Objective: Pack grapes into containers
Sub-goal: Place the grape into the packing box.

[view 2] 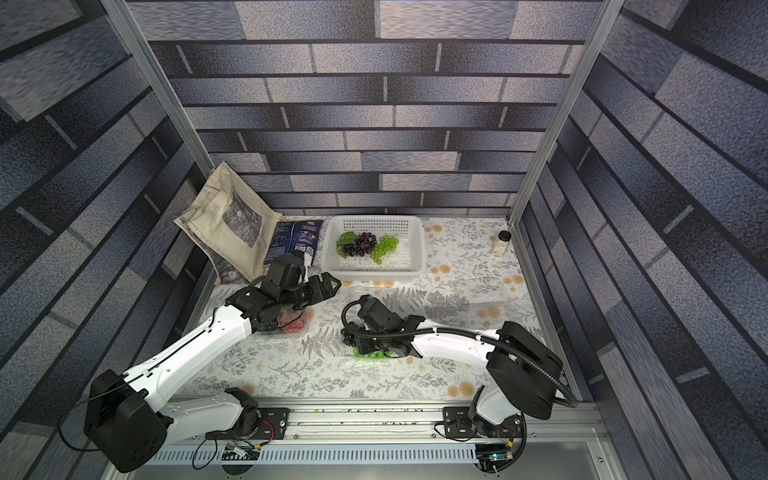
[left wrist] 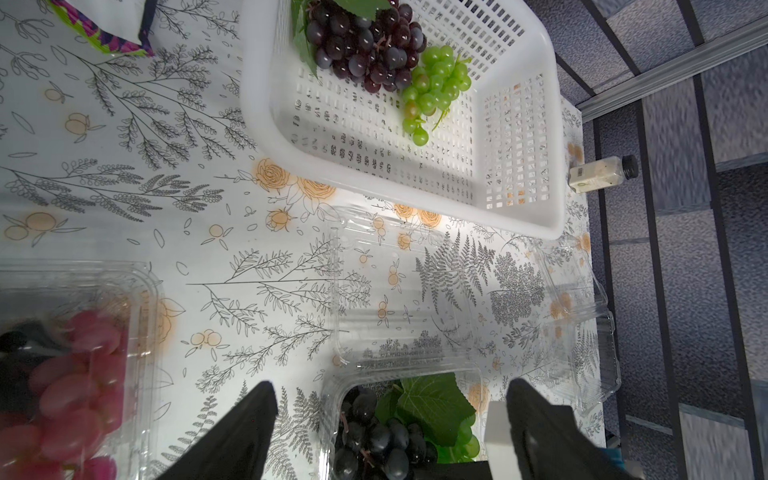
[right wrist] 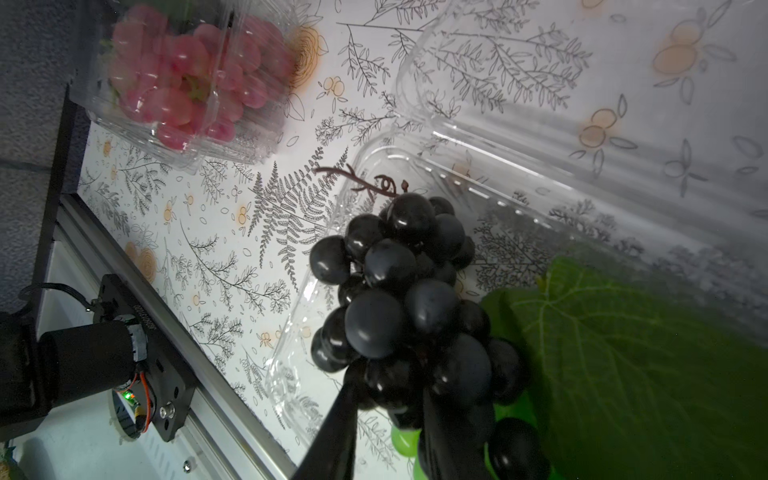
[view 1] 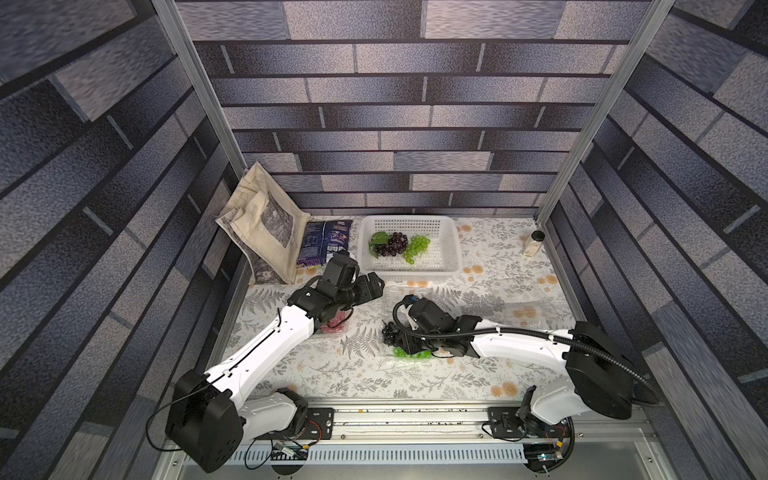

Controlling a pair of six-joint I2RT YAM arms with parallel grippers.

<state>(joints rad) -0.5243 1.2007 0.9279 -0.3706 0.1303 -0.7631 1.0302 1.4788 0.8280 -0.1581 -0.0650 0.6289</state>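
Observation:
My right gripper (right wrist: 390, 399) is opening around a bunch of black grapes (right wrist: 395, 291), which hangs over the edge of an open clear container (right wrist: 299, 332) holding a green leaf (right wrist: 623, 353) and green grapes (view 1: 411, 354). In a top view that gripper (view 1: 395, 337) sits mid-table. The left gripper (left wrist: 390, 386) is open and empty, hovering behind that container (left wrist: 332, 399). A closed container of red grapes (left wrist: 75, 374) lies under the left arm (view 1: 291, 328). The white basket (view 1: 451, 249) holds purple grapes (view 1: 390, 243) and green grapes (view 1: 416, 247).
An empty clear container (left wrist: 582, 332) lies at the right of the table. A cloth bag (view 1: 262, 224) and a blue packet (view 1: 324, 243) stand at the back left, a small bottle (view 1: 534, 244) at the back right. Walls enclose three sides.

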